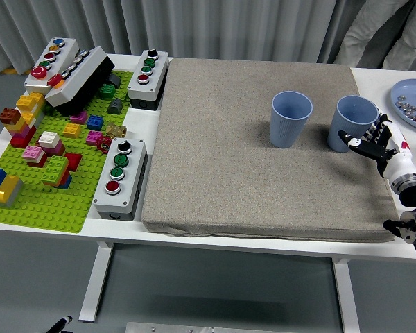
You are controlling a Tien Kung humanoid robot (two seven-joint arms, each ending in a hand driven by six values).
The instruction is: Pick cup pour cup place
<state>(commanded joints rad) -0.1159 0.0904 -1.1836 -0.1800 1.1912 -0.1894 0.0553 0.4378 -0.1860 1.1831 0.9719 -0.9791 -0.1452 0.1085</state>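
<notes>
A white table [260, 244] carried a large grey-brown fabric mat [260, 149] across its middle and right. Left of the mat lay a green studded baseplate [52, 198] scattered with coloured building blocks, with grey push-button boxes [120, 177] along its edges. Two light blue ribbed plastic cups stood upright on the mat's far right part: the left cup [290, 118] well clear of the robot, the right cup [352, 123] beside it and apart. The right hand [376, 141], black and white, reached in from the right edge with fingers spread around the right cup's side, its thumb against the cup wall, not visibly clamped. A blue plate [409, 100] sat at the far right edge.
</notes>
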